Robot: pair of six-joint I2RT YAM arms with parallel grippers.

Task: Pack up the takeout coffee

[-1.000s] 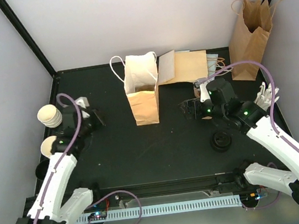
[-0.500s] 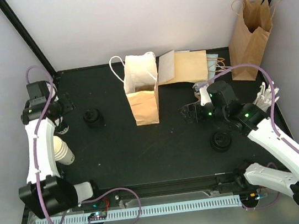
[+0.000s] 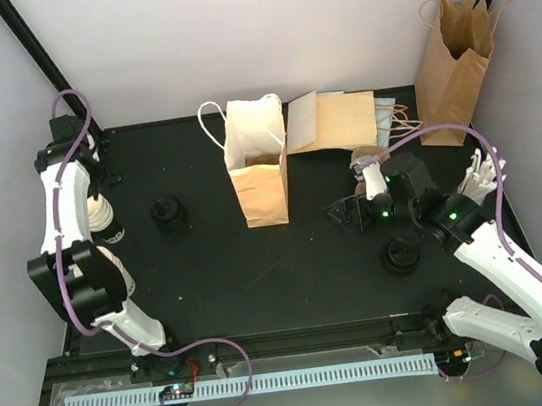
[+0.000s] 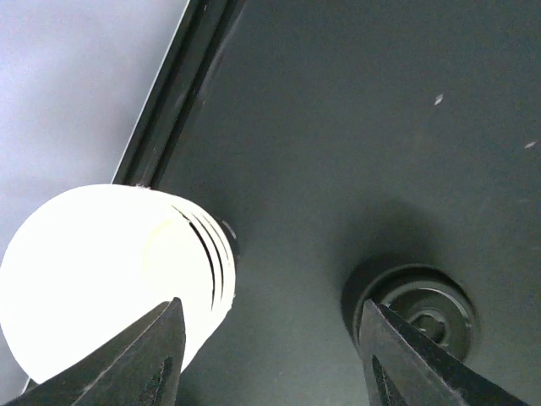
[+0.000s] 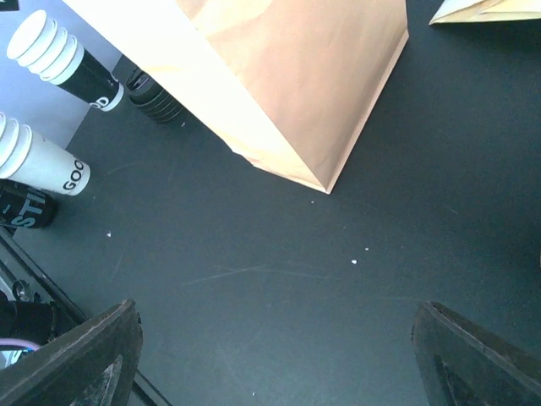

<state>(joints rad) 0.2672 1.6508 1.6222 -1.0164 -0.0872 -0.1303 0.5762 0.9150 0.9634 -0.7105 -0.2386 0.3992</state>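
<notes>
top view, cups: upper cup stack (image 3: 101, 215) and lower cup stack (image 3: 114, 273) hugging the left edge, standing up, well left of the open bag (image 3: 259, 169); lid stack (image 3: 169, 214) in between

top view, nearer arm: left gripper (image 3: 98, 177), just above the upper cup stack; right gripper (image 3: 348, 214) way over on the bag's right, near a lone lid (image 3: 400, 256)

left wrist, jaws: roughly half parted, nothing in them; upper cup stack (image 4: 110, 279) lower left by one finger, long axis pointing pretty much at the camera; lid stack (image 4: 418, 309) lower right

right wrist, jaws: spread wide, empty; bag (image 5: 296, 85) up top, cups far upper left

vs a second ago: left arm pulled off the lids and folded up into the upper left, lid stack now uncovered; right gripper barely nudged down-left
</notes>
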